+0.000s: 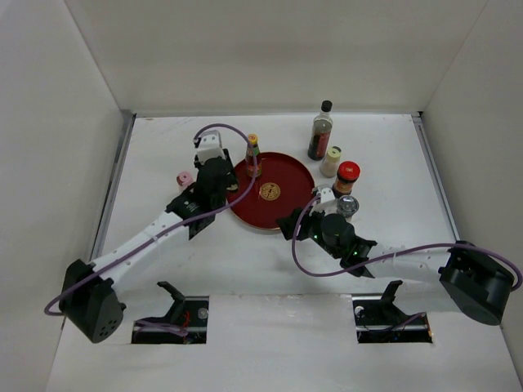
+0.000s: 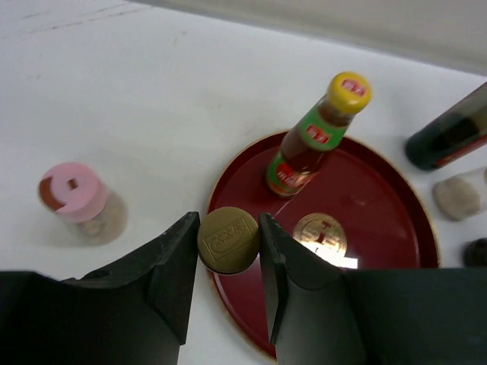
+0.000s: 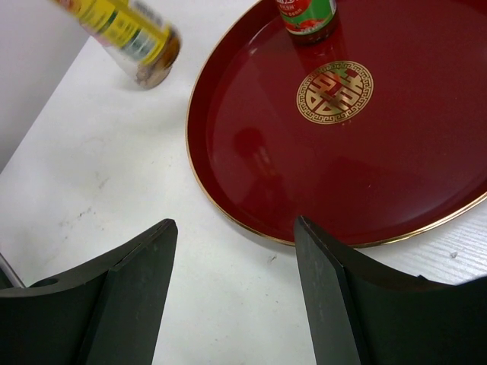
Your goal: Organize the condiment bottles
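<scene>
The left gripper [image 2: 228,232] clamps the small yellow bottle [image 2: 227,243] just beside the tray's [image 1: 288,175] rim; the right gripper [image 3: 232,251] gapes empty. One brown bottle [image 1: 253,155] stands on the tray, five others off it: seemingly barely begun.

likely a robotics lab cell: white table [image 1: 245,263] boxed by plain white walls [image 1: 270,49], left arm [image 1: 143,243] and right arm [image 1: 409,260] bolted at its edge.

Tray [image 1: 290,180] at bench [image 1: 245,261] middle; slim bottle [image 1: 253,155] on its far-left part. Tall bottle [image 1: 320,131] behind three jars [image 1: 347,175], right of tray; small jar [image 1: 185,179] left.
</scene>
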